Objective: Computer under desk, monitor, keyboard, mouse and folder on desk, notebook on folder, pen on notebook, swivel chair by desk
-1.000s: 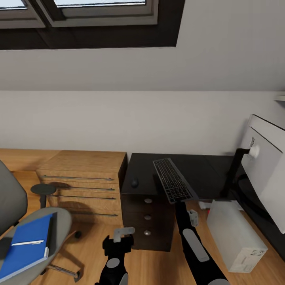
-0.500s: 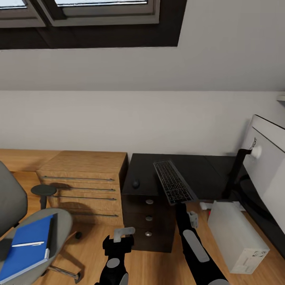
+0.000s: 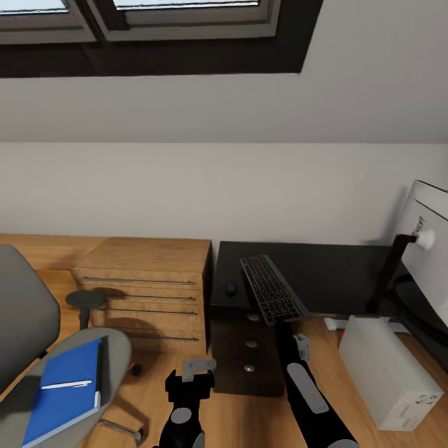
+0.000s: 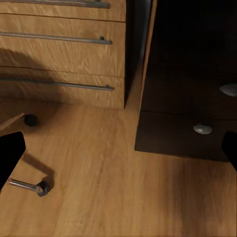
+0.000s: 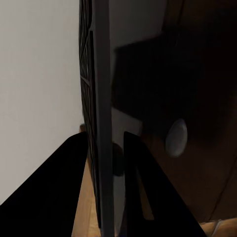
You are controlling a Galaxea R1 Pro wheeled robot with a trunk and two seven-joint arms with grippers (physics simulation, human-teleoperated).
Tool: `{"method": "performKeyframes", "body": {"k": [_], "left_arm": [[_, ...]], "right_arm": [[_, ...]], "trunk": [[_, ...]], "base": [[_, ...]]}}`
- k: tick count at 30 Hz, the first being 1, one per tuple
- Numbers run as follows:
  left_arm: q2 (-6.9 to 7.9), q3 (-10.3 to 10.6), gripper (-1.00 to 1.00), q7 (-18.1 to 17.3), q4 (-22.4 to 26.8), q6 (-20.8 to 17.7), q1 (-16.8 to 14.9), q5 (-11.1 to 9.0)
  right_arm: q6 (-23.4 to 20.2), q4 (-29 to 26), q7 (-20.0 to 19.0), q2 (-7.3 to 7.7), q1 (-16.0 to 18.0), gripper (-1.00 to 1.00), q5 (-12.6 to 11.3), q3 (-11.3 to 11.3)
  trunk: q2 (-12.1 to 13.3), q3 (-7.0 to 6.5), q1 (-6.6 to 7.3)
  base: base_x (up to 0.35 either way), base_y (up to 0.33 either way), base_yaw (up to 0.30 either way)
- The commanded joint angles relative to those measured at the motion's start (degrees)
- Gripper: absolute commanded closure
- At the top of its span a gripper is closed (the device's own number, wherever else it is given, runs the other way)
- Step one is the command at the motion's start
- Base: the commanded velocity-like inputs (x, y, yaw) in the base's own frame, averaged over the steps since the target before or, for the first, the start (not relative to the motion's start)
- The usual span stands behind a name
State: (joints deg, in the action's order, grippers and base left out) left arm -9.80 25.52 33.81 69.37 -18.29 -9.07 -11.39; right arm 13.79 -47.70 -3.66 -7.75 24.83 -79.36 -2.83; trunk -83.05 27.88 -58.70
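Right jaws pinching the keyboard (image 3: 272, 289) by its near short end, seen edge-on in the right wrist view (image 5: 101, 128) with a finger on either face. Right gripper (image 5: 104, 158) clamped; keyboard raised and tilted above the front edge of the desk (image 3: 323, 274), keys facing up, far end out over the black top. Left jaws spread wide, nothing between them: dark fingertips (image 4: 11, 155) at opposite edges of the left wrist view, wood floor (image 4: 98, 187) in the gap. Left gripper (image 3: 198, 368) low in front of the desk's dark drawers (image 3: 251, 343), round knobs visible (image 4: 203, 129).

Mouse (image 3: 231, 289) small and dark on the desk's left end, just left of the held keyboard. Monitor (image 3: 429, 249) at the right edge of the head view, grey back toward camera, on its black stand (image 3: 389, 277) on the desk. Computer (image 3: 389, 370) light grey, on the floor right of the drawers, in front of the desk edge rather than beneath it.

Light-wood cabinet (image 3: 146, 286) a narrow gap from the desk's left side. Swivel chair (image 3: 37, 348) at lower left, well apart from the desk, a caster (image 4: 42, 188) showing in the left wrist view. Folder (image 3: 62, 389) blue, lying on the seat, white pen (image 3: 67, 385) across it. Notebook not separable from the folder.
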Motion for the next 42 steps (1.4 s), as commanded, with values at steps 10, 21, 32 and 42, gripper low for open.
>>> {"method": "performKeyframes", "body": {"k": [10,21,32,42], "left_arm": [[0.13,2.1,-1.00,0.6,1.7,-0.3,-0.1,-0.4],[0.13,2.2,-1.00,0.6,2.8,-0.3,0.0,-2.6],[0.13,2.2,-1.00,0.6,2.8,-0.3,-0.1,-2.7],[0.21,2.2,-1.00,0.6,2.7,-0.3,-0.1,-2.7]], "right_arm": [[0.4,0.1,-0.4,0.08,0.0,1.00,-0.5,0.0],[0.4,0.1,-0.4,0.10,0.0,1.00,-0.5,0.1],[0.4,0.1,-0.3,0.10,0.0,1.00,-0.5,0.2],[0.4,0.1,-0.2,0.16,0.0,1.00,-0.4,0.2]], "trunk": [[0.0,0.06,-0.02],[-4.4,2.03,-2.44],[-8.5,3.83,-4.64],[-8.5,3.83,-4.64]], "base": [[0.063,0.038,0.000],[0.001,0.000,0.000],[0.000,0.000,0.000],[0.000,0.000,0.000]]}}
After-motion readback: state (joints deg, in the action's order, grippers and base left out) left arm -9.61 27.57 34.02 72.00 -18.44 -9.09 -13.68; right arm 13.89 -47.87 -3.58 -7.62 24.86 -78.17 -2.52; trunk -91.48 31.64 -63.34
